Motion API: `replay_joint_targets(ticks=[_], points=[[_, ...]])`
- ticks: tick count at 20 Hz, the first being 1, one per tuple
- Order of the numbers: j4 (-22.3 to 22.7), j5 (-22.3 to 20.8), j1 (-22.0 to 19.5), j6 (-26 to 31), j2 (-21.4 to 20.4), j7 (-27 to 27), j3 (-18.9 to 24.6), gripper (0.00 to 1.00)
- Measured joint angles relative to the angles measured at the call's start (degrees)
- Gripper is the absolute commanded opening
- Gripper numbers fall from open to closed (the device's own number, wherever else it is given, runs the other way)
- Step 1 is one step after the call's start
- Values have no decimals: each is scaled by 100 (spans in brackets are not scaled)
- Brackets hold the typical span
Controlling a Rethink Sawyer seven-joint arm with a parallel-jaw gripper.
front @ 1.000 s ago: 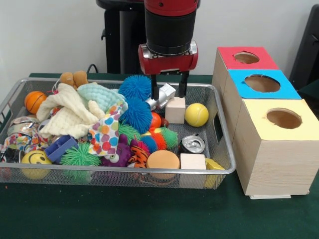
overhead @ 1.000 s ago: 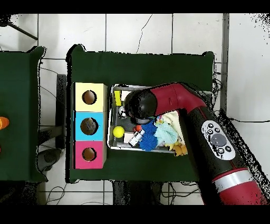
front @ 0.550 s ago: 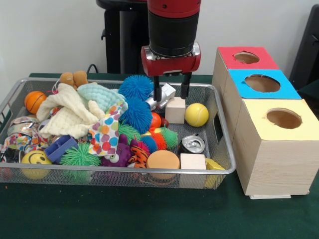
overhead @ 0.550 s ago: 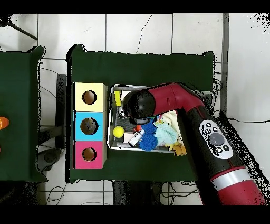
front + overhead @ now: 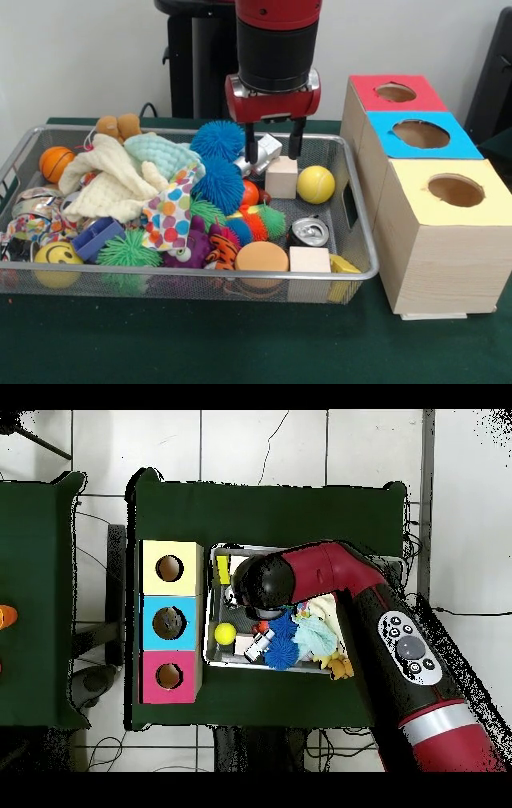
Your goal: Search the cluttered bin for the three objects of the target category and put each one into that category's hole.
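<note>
Gripper [image 5: 273,149] above the front-middle of the wire bin [image 5: 362,240].

The two black fingers [image 5: 250,146] stand apart and hold nothing, their tips high above the bin and nearer the front than the wooden cube at the back, seemingly not touching it. A second wooden cube [image 5: 310,259] sits at the bin's front wall, beside an orange disc [image 5: 262,257] and a crushed can [image 5: 310,232]. A yellow ball [image 5: 316,184] lies just right of the rear cube, a silver toy [image 5: 261,154] just left, then blue spiky balls [image 5: 218,164] and a cream cloth [image 5: 112,186]. Beside the bin on the green table [image 5: 240,344] stands a wooden box row with holed tops: red [image 5: 396,94], blue [image 5: 421,134], yellow [image 5: 453,190]. From overhead the arm [image 5: 330,574] leaves the rear cube in view.
</note>
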Motion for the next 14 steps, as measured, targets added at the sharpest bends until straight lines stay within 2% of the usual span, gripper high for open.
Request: replay_joint_targets(ticks=[14], points=[[1,-128,0,-2,2,0,-100,100]])
